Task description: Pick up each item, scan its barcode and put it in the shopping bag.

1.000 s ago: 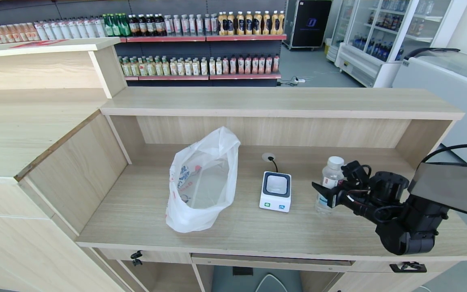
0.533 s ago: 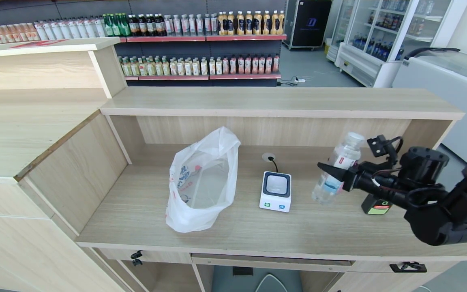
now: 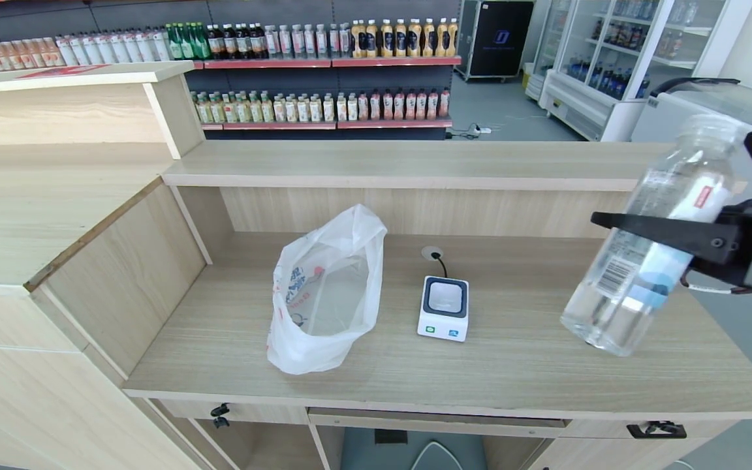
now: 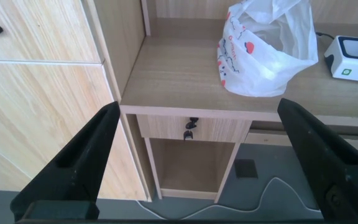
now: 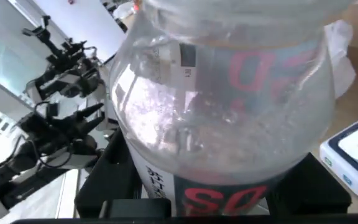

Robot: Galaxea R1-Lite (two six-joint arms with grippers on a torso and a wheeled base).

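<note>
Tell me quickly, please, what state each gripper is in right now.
Left gripper: fingers open, holding nothing.
Right gripper: fingers shut on the water bottle, which is held tilted in the air.

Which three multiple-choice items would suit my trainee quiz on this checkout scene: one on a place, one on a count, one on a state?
1. Where does the small white box-shaped barcode scanner stand on the light wooden counter?
A. Inside the bag
B. Just right of the translucent white plastic shopping bag
C. On the counter's upper ledge

2. How many shopping bags are on the counter?
A. One
B. Two
C. Three

3. What state is the right gripper in?
A. Open and empty
B. Shut on the clear plastic water bottle
C. Resting flat on the counter

Answers:
1. B, the scanner sits on the lower surface beside the bag, on its right.
2. A, a single bag stands open there.
3. B, its black finger crosses the tilted bottle, held clear of the counter.
</note>
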